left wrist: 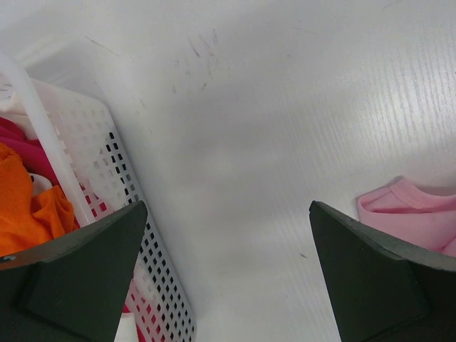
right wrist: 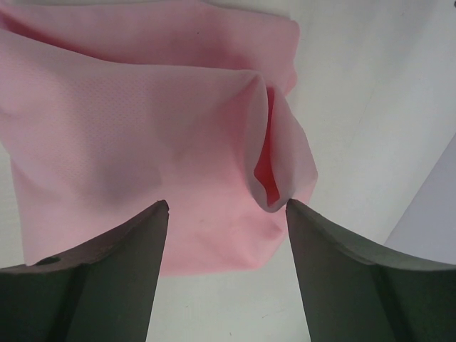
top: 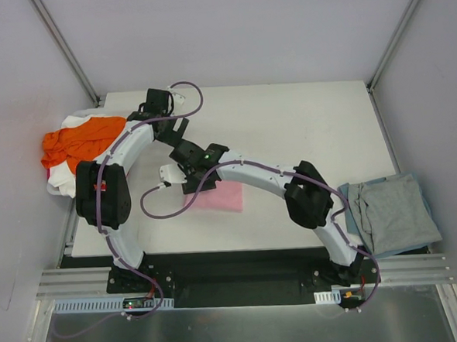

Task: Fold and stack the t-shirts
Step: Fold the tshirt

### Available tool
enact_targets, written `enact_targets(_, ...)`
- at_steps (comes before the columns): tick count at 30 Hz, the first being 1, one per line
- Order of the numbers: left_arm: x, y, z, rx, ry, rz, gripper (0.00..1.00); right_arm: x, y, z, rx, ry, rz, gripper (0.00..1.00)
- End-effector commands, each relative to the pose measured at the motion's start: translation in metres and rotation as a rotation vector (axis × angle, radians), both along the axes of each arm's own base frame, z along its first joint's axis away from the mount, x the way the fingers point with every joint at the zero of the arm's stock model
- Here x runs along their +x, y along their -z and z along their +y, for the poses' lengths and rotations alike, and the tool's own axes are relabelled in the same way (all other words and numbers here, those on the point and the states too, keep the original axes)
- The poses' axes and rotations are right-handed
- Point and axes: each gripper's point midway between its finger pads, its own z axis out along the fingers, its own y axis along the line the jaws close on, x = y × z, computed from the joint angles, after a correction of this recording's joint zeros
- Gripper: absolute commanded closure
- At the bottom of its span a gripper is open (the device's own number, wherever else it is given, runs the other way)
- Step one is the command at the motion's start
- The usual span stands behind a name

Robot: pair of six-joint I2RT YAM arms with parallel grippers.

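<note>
— How far along are they?

— From above: a grey-blue shirt [top: 394, 211] lies flat and squared off at four o'clock on the desk [top: 287, 121], partly over its edge. I'd call that one done. The pink shirt [top: 218, 196] sits just off the middle toward six o'clock, a small rectangle half under the right arm. The orange shirt [top: 83, 141] is a crumpled heap at nine o'clock, with something white under it.

— And the left wrist camera?

— The left claw [left wrist: 226, 206] is spread wide with nothing in it, over bare desk. A white basket [left wrist: 85, 135] stands at nine o'clock with orange and some deep pink cloth inside. The pink shirt's collar peeks in at four o'clock.

— The right one?

— The right claw [right wrist: 226, 205] hangs over the pink shirt, jaws apart, nothing pinched. The cloth fills most of the view, and a loose pucker stands up at three o'clock, so I'd judge the fold isn't tidy.

— What's left, then?

— Neaten the pink one and set it on the grey-blue shirt. After that come the orange one and whatever else is in that basket. I'd say they're less than half done.
</note>
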Motion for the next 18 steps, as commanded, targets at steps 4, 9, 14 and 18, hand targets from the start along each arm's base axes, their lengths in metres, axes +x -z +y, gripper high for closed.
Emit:
enact_targets(4,0.010,-0.020,0.012,0.023,-0.038,-0.065,0.01,0.024,0.004,0.015,0.040,-0.015,-0.005,0.30)
enact_targets(9,0.010,-0.030,0.021,0.044,-0.050,-0.090,0.01,0.044,0.014,0.020,0.042,-0.021,-0.014,0.30)
enact_targets(14,0.008,-0.032,0.025,0.051,-0.055,-0.095,0.01,0.064,0.013,0.022,0.065,-0.022,-0.054,0.30)
enact_targets(18,0.006,-0.028,0.024,0.049,-0.053,-0.086,0.01,0.077,0.016,0.024,0.082,-0.023,-0.069,0.30)
